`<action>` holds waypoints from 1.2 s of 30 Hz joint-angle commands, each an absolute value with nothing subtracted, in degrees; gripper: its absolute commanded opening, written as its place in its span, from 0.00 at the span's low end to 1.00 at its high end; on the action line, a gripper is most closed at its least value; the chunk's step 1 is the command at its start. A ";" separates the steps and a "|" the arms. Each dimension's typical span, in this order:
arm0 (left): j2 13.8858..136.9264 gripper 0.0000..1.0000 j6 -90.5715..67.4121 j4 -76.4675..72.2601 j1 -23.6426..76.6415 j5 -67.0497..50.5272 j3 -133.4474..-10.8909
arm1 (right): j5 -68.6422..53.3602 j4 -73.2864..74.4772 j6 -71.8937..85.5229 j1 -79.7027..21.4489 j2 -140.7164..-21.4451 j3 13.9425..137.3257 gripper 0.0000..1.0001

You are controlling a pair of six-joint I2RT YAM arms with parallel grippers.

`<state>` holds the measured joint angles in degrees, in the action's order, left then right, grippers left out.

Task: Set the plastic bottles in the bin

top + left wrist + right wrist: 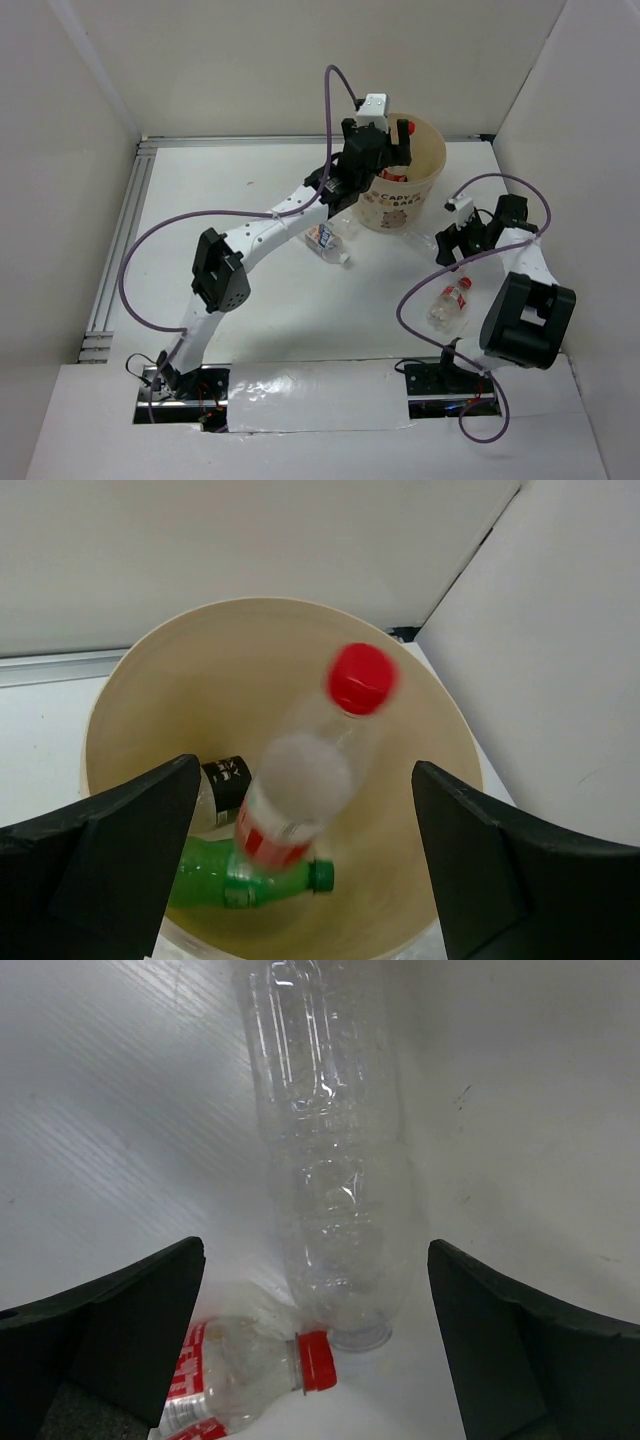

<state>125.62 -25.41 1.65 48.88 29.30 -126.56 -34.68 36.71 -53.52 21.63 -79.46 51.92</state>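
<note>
My left gripper (390, 150) hangs open over the bin (425, 185), a round cream tub with brown lettering. In the left wrist view a clear red-capped bottle (310, 770) shows blurred inside the bin (130, 670), touching neither finger. Under it lie a green bottle (240, 875) and a black-labelled bottle (225, 785). My right gripper (448, 245) is open above the table, holding nothing. Below its open jaws lie a clear unlabelled bottle (330, 1160) and a red-capped, red-labelled bottle (250, 1380). Another labelled bottle (328, 243) lies under my left arm.
White walls close the table at the back and on both sides. An aluminium rail (120, 250) runs along the left edge. Purple cables loop over both arms. The red-labelled bottle (452, 300) lies close to my right arm's base.
</note>
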 commanded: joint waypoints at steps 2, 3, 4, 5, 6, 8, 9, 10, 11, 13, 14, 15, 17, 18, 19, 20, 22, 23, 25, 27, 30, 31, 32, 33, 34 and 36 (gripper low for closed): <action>120.33 1.00 -24.17 -0.70 48.52 26.98 -127.80 | -35.07 31.11 -52.90 19.61 -84.80 52.29 0.99; 116.67 1.00 -23.56 -0.18 48.52 26.98 -126.14 | -34.55 31.11 -53.61 19.08 -87.16 52.29 0.99; 114.19 1.00 -23.55 -0.18 48.52 28.11 -124.03 | -34.54 31.64 -55.27 18.55 -88.41 52.90 0.99; 111.39 1.00 -23.55 1.22 49.12 28.65 -117.92 | -34.54 31.64 -56.24 17.76 -89.46 53.43 0.99; 108.23 1.00 -24.42 1.84 49.13 28.65 -113.86 | -33.93 32.25 -56.86 17.75 -90.52 53.44 0.97; 98.56 1.00 -29.33 3.42 49.13 31.28 -100.29 | -33.40 32.26 -58.27 16.35 -93.42 53.44 0.93; 95.57 1.00 -31.79 4.99 49.13 31.90 -95.41 | -32.53 32.26 -58.27 16.35 -94.21 53.44 0.89; 92.75 1.00 -34.34 5.71 49.13 32.95 -90.75 | -32.52 32.26 -58.27 16.35 -94.74 54.13 0.77; 88.20 1.00 -39.76 6.76 49.13 32.96 -86.53 | -32.52 32.95 -58.79 16.35 -95.27 54.14 0.71; 84.92 1.00 -45.50 10.43 49.13 33.66 -75.97 | -32.52 36.45 -60.02 16.35 -94.06 54.93 0.51; 83.77 1.00 -51.36 11.59 49.13 32.53 -73.15 | -33.30 38.13 -62.12 17.65 -92.91 55.63 0.46; 83.06 1.00 -53.68 12.56 48.61 31.82 -68.77 | -34.44 40.23 -63.88 18.71 -91.51 56.42 0.43; 83.06 1.00 -57.90 14.66 48.60 30.33 -65.93 | -39.18 48.92 -71.75 20.82 -86.08 57.82 0.37; 83.06 1.00 -61.57 14.68 47.82 29.63 -65.05 | -40.59 52.26 -74.59 21.61 -84.22 59.92 0.36; 85.14 1.00 -63.26 14.68 46.68 28.58 -64.34 | -42.87 59.26 -77.40 22.32 -80.98 61.42 0.35; 86.30 1.00 -64.85 14.68 46.06 26.65 -64.34 | -44.02 62.46 -82.39 22.93 -79.29 63.09 0.35; 88.93 1.00 -67.05 14.68 44.83 24.79 -65.38 | -46.22 68.09 -86.90 22.94 -76.65 68.27 0.35; 91.82 1.00 -67.06 15.37 43.87 24.18 -66.43 | -48.67 72.99 -89.01 22.94 -74.73 70.12 0.35; 94.38 1.00 -67.06 15.38 43.33 21.98 -69.24 | -51.58 75.15 -90.19 22.94 -73.48 76.01 0.33; 96.75 1.00 -67.06 15.38 41.93 21.45 -70.48 | -55.88 75.15 -86.51 21.54 -72.95 82.40 0.32; 97.56 1.00 -67.06 15.38 41.13 20.22 -71.10 | -60.64 65.34 -71.54 20.04 -72.95 87.88 0.31; 98.08 1.00 -67.06 15.38 40.52 20.21 -71.10 | -60.64 60.52 -66.24 19.43 -72.95 88.67 0.31; 98.09 1.00 -67.06 14.68 40.52 20.21 -71.10 | -60.04 54.47 -60.09 17.07 -72.95 88.16 0.31; 98.09 1.00 -67.06 14.68 39.91 19.69 -71.10 | -57.42 44.22 -51.85 15.57 -72.95 87.63 0.35; 98.87 1.00 -67.06 14.68 39.90 19.69 -71.10 | -55.83 41.16 -50.12 12.25 -73.56 87.63 0.37; 100.45 1.00 -67.06 14.06 39.90 19.16 -71.10 | -50.21 37.55 -48.61 8.02 -77.49 89.11 0.43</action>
